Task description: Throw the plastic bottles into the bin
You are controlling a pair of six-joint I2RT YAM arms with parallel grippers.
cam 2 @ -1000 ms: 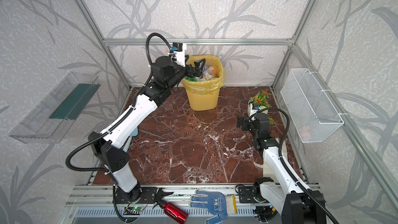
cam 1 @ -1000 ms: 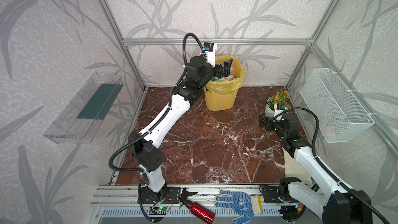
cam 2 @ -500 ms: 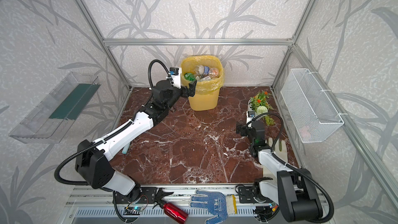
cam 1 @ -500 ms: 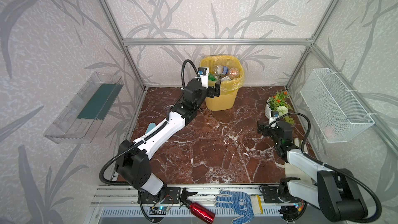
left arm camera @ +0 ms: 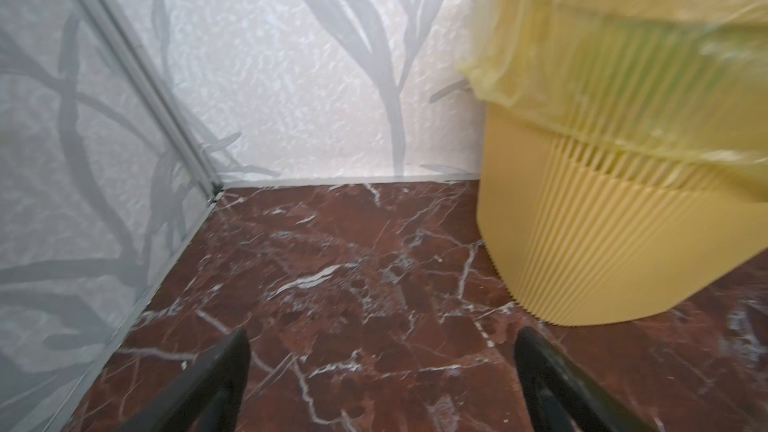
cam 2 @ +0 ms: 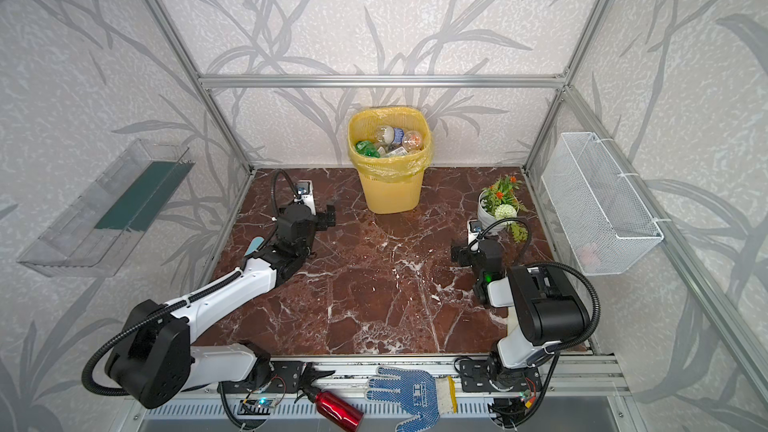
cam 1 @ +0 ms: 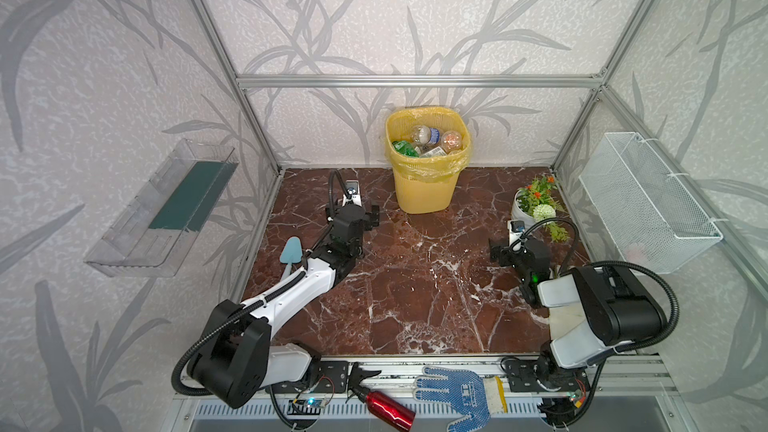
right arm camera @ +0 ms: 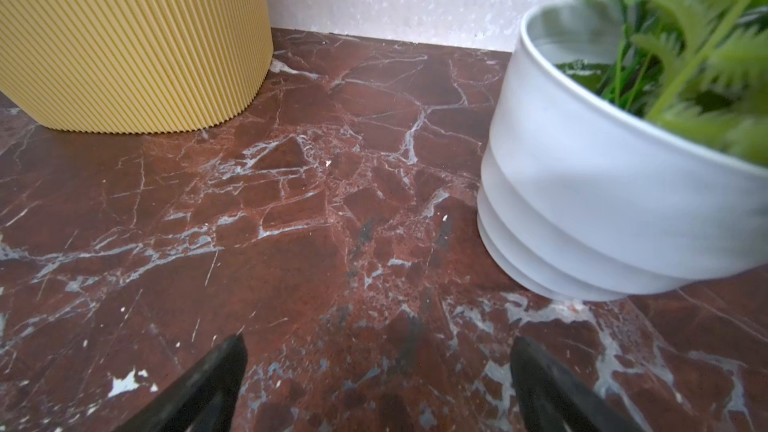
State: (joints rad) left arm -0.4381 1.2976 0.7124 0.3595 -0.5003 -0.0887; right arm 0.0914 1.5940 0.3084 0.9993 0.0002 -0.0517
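Note:
The yellow bin (cam 1: 424, 193) (cam 2: 390, 195) stands at the back wall with its bag folded over the rim. Several plastic bottles (cam 1: 428, 141) (cam 2: 390, 141), clear ones and a green one, lie piled inside it. No bottle shows on the marble floor. My left gripper (cam 1: 372, 218) (cam 2: 328, 216) hangs low, left of the bin, open and empty. In the left wrist view the left gripper (left arm camera: 382, 338) points at bare floor, with the bin (left arm camera: 602, 222) beside it. My right gripper (cam 1: 496, 253) (cam 2: 457, 255) is open and empty near the plant pot. The right gripper (right arm camera: 378, 347) also faces bare floor.
A white plant pot (cam 1: 521, 211) (right arm camera: 602, 201) stands at the right wall. A white wire basket (cam 1: 648, 201) and a clear tray (cam 1: 162, 209) hang on the side walls. A light blue scoop (cam 1: 289, 253) lies under the left arm. A red metal bottle (cam 1: 386, 407) and a glove (cam 1: 461, 392) lie on the front rail.
The left arm has drawn back from above the bin and dropped low to its left. The right arm has moved, but its gripper is still near the plant pot. Both grippers stayed open.

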